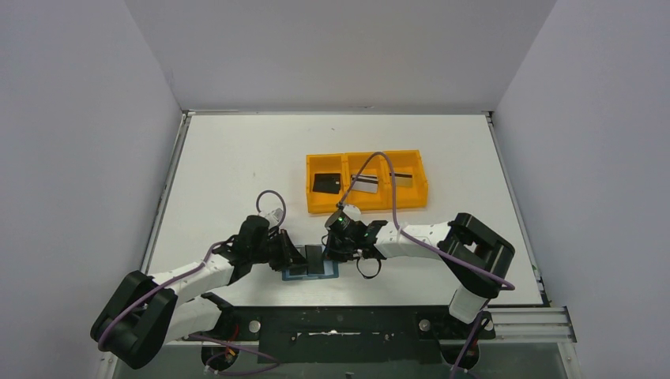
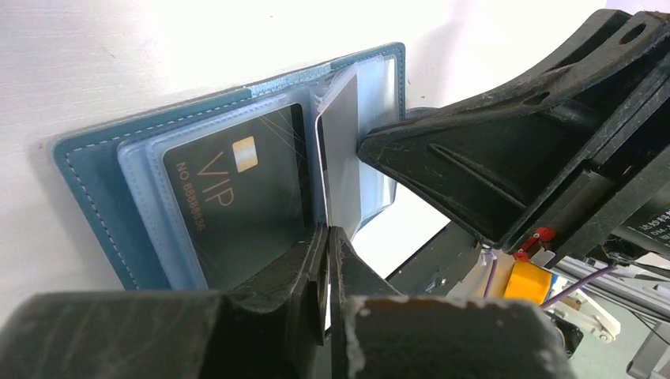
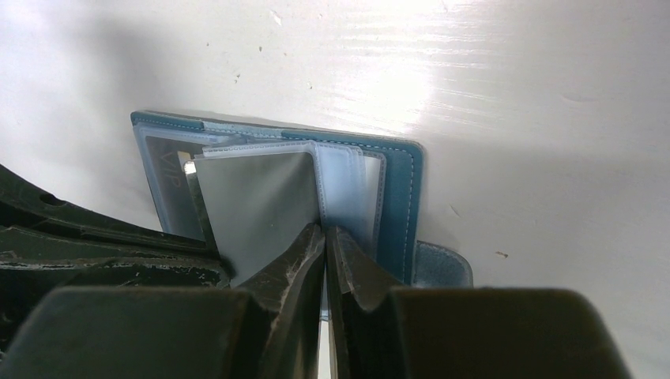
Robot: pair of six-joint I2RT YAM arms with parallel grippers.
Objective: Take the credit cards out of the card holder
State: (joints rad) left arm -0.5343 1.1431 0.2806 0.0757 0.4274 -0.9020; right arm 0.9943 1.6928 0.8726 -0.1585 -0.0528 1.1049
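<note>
Squarely between left tool (image 1: 301, 257) and right tool (image 1: 327, 252) lies the card holder (image 1: 316, 274).

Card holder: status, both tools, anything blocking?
Both shut at the sleeves: left tool, right tool. Open card holder; black VIP card, grey card in sleeves. Tools nose to nose, nothing else blocking.

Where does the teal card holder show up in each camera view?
Top external: card holder low centre, partly hidden.
Left wrist: lying open, left and centre.
Right wrist: lying open, centre.
Shared landmark: black VIP card in its pocket, seen in both wrist views only.
</note>
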